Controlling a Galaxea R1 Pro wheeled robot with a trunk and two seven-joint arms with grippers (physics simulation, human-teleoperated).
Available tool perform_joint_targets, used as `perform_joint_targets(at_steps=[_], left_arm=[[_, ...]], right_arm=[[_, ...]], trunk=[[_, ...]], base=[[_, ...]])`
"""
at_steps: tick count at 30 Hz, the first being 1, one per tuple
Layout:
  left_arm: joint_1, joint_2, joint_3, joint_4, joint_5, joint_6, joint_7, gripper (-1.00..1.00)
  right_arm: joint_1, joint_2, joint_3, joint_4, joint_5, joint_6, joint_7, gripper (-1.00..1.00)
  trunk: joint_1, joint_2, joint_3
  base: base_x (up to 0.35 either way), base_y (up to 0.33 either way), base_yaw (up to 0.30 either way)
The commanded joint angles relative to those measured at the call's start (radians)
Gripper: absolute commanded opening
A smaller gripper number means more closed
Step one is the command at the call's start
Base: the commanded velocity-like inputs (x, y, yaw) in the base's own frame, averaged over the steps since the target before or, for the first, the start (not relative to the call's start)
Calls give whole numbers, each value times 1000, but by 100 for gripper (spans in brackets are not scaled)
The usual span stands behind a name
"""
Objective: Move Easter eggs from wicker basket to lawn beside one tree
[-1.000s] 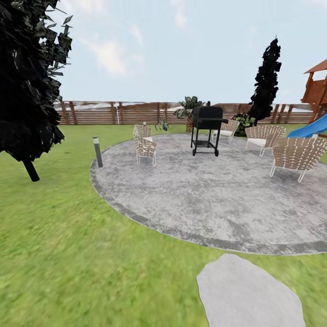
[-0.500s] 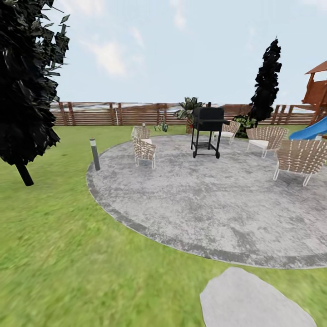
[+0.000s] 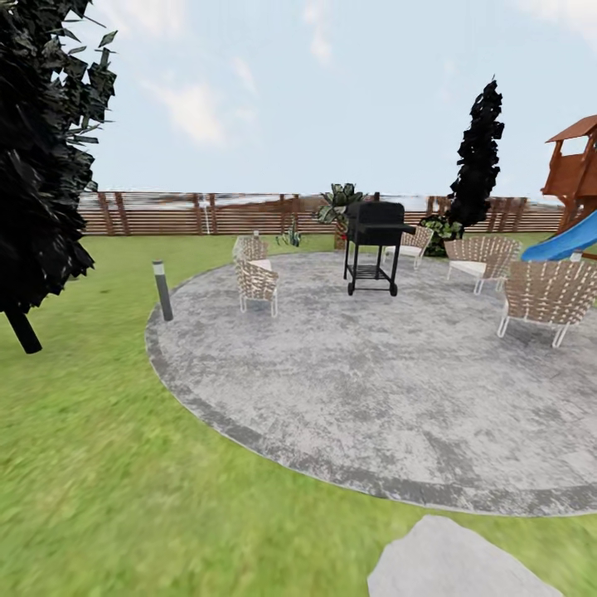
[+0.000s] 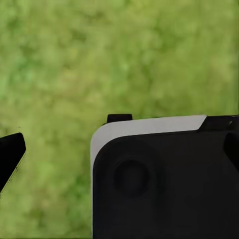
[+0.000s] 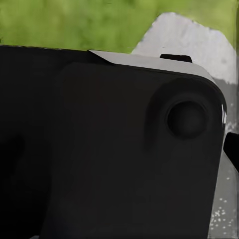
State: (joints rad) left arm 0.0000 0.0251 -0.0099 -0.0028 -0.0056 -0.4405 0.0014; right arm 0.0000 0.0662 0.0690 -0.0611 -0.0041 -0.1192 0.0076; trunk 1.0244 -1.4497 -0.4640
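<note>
while the robot is looking over the lawn [image 3: 99,464], the round patio [image 3: 390,390] is lying ahead, the grill [image 3: 375,245] standing on it. i cannot tell where the basket is, or if either claw is gripping.

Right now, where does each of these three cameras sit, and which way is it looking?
Head view: on the robot's head, looking forward over the lawn to a round patio with a grill.
Left wrist view: near the left pincer, facing down at grass; a dark robot part shows.
Right wrist view: near the right pincer, facing grass and a stepping stone.
Shared: head and right wrist views both show the stepping stone.
</note>
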Motion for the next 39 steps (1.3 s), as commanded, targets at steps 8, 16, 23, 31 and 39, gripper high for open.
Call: perform_joint_targets(at_steps=[8,16,23,31,39], left_arm=[[0,-1,-2,0,-1,-3,0,100],[0,-1,-2,0,-1,-2,0,100],[0,-1,-1,0,-1,-3,0,100],[0,-1,-2,0,-1,-2,0,100],[0,-1,-1,0,-1,-3,0,100]], right_arm=[[0,0,6,0,-1,-2,0,100],[0,0,6,0,-1,-2,0,100],[0,0,6,0,-1,-2,0,100],[0,0,6,0,-1,-2,0,100],[0,0,6,0,-1,-2,0,100]], trunk=[[1,0,-1],[1,0,1],[1,0,5],[1,0,6],[1,0,6]], base=[[330,0,-1],[330,0,-35],[330,0,-105],[330,0,-13],[329,0,-1]])
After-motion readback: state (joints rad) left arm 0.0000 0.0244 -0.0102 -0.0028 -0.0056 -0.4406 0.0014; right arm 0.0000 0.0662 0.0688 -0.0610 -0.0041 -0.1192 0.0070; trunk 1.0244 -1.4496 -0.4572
